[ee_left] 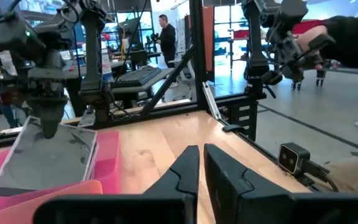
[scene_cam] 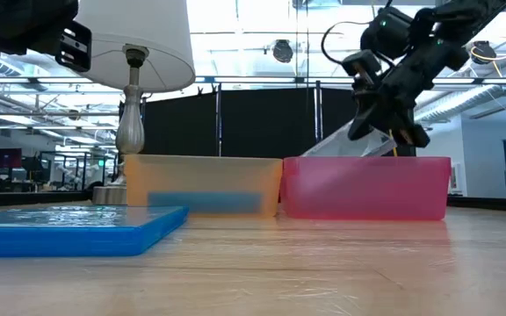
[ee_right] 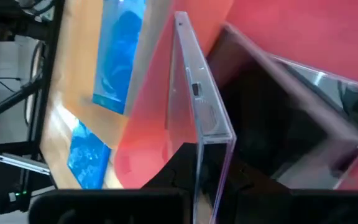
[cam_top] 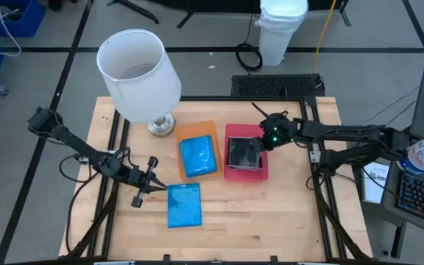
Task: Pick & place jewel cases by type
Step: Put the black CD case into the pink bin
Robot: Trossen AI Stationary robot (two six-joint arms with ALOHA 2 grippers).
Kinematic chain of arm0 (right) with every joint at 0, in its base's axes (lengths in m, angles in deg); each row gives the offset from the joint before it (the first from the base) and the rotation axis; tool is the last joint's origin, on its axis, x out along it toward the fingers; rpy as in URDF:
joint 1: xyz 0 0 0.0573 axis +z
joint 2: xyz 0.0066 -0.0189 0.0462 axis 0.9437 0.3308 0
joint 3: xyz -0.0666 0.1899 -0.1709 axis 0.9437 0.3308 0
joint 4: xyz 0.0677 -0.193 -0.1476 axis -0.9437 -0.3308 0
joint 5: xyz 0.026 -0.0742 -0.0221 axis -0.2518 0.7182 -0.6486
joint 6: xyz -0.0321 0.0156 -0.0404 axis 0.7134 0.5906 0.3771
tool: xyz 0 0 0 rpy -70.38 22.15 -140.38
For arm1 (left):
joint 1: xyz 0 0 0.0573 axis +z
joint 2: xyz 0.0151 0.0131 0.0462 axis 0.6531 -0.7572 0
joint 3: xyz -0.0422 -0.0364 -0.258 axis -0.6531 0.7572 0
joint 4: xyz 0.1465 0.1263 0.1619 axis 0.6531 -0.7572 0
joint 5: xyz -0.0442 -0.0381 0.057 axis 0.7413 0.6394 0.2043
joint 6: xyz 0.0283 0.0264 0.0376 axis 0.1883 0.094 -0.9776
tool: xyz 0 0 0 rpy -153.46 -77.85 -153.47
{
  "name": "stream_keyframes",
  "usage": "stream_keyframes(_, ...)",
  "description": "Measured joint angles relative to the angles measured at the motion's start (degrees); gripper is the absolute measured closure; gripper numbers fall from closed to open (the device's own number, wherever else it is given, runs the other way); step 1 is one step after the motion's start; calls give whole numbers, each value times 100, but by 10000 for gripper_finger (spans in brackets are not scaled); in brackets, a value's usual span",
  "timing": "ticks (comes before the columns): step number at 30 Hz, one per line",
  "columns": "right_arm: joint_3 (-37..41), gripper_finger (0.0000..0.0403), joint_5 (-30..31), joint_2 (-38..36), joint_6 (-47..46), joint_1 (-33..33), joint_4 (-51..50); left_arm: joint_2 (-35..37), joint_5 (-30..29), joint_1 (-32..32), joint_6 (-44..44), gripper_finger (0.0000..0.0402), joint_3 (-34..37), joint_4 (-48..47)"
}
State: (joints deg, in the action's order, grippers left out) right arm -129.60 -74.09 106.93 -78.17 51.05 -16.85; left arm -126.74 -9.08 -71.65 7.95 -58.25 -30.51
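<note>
My right gripper (cam_top: 266, 140) is shut on a clear jewel case with a dark inside (cam_top: 243, 153), tilted over the red tray (cam_top: 230, 132). In the low view this case (scene_cam: 351, 140) slopes down from the gripper (scene_cam: 385, 118) behind the tray's wall (scene_cam: 367, 189). Another dark case (ee_right: 278, 106) seems to lie in that tray. A blue case (cam_top: 199, 157) lies flat in the orange tray (cam_top: 197, 129). A second blue case (cam_top: 184, 205) lies flat on the table. My left gripper (cam_top: 159, 188) hovers shut just left of it, touching nothing. My right gripper pinches the clear case between its two fingers by the raised edge (ee_right: 199, 146) toward the table's right side. The fingers slant down from above and from the right. The case is tilted; its lower end (ee_left: 17, 183) dips into the red tray, and the tray wall hides whether it rests there.
A lamp with a white shade (cam_top: 138, 73) stands on the table's far left part, its metal base (cam_top: 162, 125) beside the orange tray. The two trays sit side by side at the table's middle. Bare wood (cam_top: 271, 213) lies toward the near right edge.
</note>
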Motion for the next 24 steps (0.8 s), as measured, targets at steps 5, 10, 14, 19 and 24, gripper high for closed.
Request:
stream_keyframes(5, 108, 382, -3, 35, 134, -104, -10, 0, 2, 3, 9, 361, 0, 3)
stream_keyframes(10, 117, 347, 37, 26, 640, -100, -37, 0, 2, 4, 38, 360, 0, 3)
stream_keyframes(14, 128, 298, 204, 32, 636, -92, -125, 0, 2, 4, 81, 360, 0, 2)
stream_keyframes(19, 128, 237, 221, 32, 622, -101, -235, 0, 2, 2, 97, 360, 0, 0)
stream_keyframes(24, 128, 201, 204, 32, 609, -101, -273, -2, 3, 0, 114, 360, 0, -38)
